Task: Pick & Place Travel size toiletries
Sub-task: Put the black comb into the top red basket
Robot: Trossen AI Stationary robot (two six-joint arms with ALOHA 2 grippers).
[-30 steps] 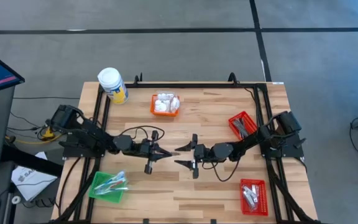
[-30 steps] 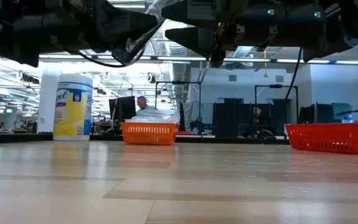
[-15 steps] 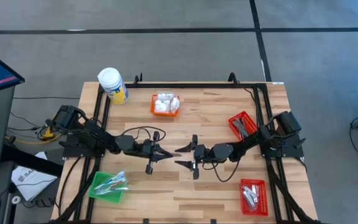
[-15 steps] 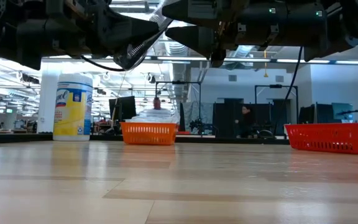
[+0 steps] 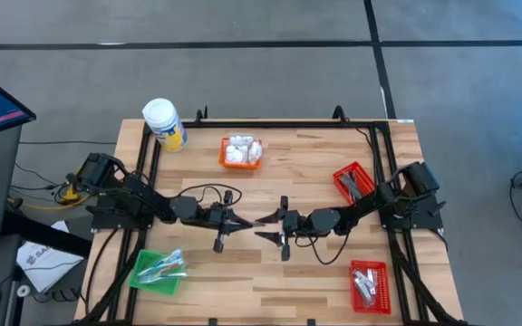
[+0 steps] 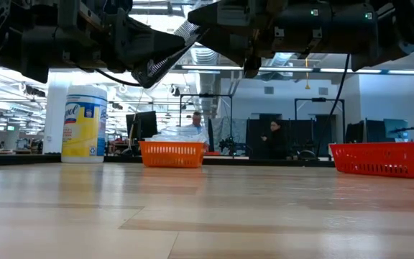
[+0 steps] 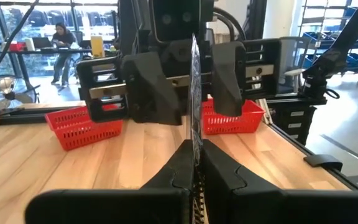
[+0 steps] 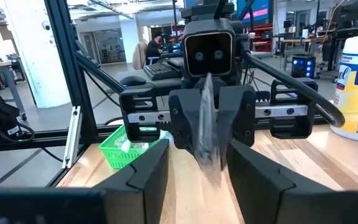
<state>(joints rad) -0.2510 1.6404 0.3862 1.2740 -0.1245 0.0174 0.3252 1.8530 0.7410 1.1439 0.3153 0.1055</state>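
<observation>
Both arms meet level above the middle of the table. A slim silvery sachet stands on edge in the air, with my left gripper shut on it. My right gripper faces it from the table's right. It is open, with one finger on each side of the sachet, and I see no touch. More toiletries lie in the baskets: white packets in the orange one, dark sachets in the upper red one, silvery ones in the lower red one, and clear-wrapped sticks in the green one. My left gripper pinches the sachet's two flat faces between its two fingers. The fingers come level from the table's left. The sachet stands upright and edge-on, its ends reaching above and below the fingers, well clear of the table.
A big white-lidded jar stands at the far left corner. A black frame runs along the table's far and side edges. Bare wood lies below both grippers. People stand in the room beyond the table.
My right gripper's fingers have drawn closer together around the sachet while the hand stays where it was. The sachet remains upright in my left gripper, clear of the table.
</observation>
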